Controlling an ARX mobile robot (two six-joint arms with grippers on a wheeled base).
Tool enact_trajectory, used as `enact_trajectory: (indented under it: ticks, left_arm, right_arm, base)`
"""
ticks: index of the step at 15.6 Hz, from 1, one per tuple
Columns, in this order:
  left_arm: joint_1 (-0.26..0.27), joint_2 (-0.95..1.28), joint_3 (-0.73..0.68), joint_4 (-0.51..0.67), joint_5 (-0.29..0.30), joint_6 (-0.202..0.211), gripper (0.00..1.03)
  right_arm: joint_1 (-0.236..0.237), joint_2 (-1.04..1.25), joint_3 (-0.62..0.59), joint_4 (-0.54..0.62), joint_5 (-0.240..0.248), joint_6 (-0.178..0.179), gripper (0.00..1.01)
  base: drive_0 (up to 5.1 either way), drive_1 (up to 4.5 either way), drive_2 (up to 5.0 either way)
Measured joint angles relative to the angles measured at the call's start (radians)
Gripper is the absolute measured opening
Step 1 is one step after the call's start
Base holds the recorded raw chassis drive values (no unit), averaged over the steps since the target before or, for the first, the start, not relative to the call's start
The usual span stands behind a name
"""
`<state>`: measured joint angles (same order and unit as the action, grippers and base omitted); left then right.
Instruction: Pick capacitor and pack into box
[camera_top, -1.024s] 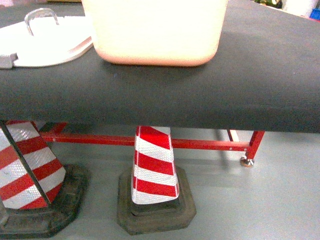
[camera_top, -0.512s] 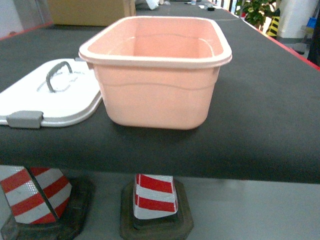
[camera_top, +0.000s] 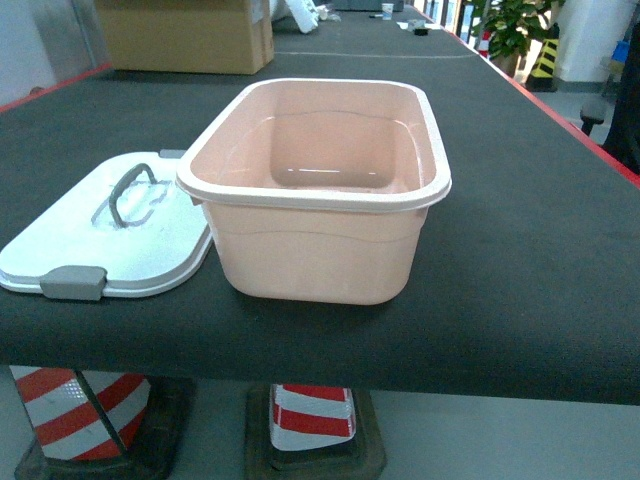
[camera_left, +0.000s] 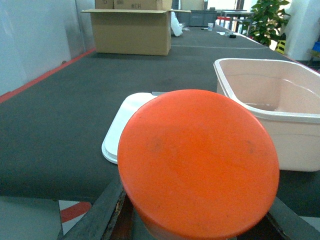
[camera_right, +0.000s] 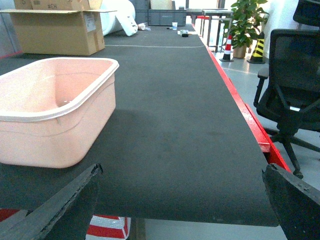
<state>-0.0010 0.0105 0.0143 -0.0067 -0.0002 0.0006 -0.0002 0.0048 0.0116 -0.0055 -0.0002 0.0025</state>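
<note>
Filling the left gripper's (camera_left: 200, 220) narrow-set fingers (camera_left: 100, 215) is an orange capacitor (camera_left: 199, 167); right gripper (camera_right: 180, 210) gapes wide. Peach box (camera_top: 315, 190) sits near the table's (camera_top: 540, 260) front edge (lid (camera_top: 105, 230) touching its left).

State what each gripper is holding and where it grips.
The left gripper carries an orange, round-topped object between its fingers; the contact point lies below the frame, so it cannot be told. The right gripper is open and holds nothing.
</note>
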Motion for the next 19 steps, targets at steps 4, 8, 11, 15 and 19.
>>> enact_trajectory:
  ticks: [4, 8, 11, 15, 19]
  left_arm:
    - [-0.190, 0.472, 0.074, 0.413, -0.274, 0.001, 0.44]
    - [-0.194, 0.696, 0.154, 0.617, -0.249, 0.010, 0.44]
    - [-0.209, 0.883, 0.250, 0.766, -0.215, 0.016, 0.44]
    - [-0.290, 1.380, 0.603, 0.892, -0.159, 0.032, 0.44]
    - [-0.393, 1.802, 0.997, 0.821, -0.165, 0.019, 0.44]
  right_arm:
    - [0.000, 0.000, 0.000, 0.000, 0.000, 0.000, 0.98]
    - [0.000, 0.000, 0.000, 0.000, 0.000, 0.000, 0.98]
    - [0.000, 0.000, 0.000, 0.000, 0.000, 0.000, 0.98]
    - [0.000, 0.000, 0.000, 0.000, 0.000, 0.000, 0.98]
    - [0.000, 0.000, 0.000, 0.000, 0.000, 0.000, 0.98]
  base:
    - [0.0, 0.00, 0.0]
    - [0.0, 0.00, 0.0]
    - [0.0, 0.00, 0.0]
    - [0.0, 0.00, 0.0]
    - [0.0, 0.00, 0.0]
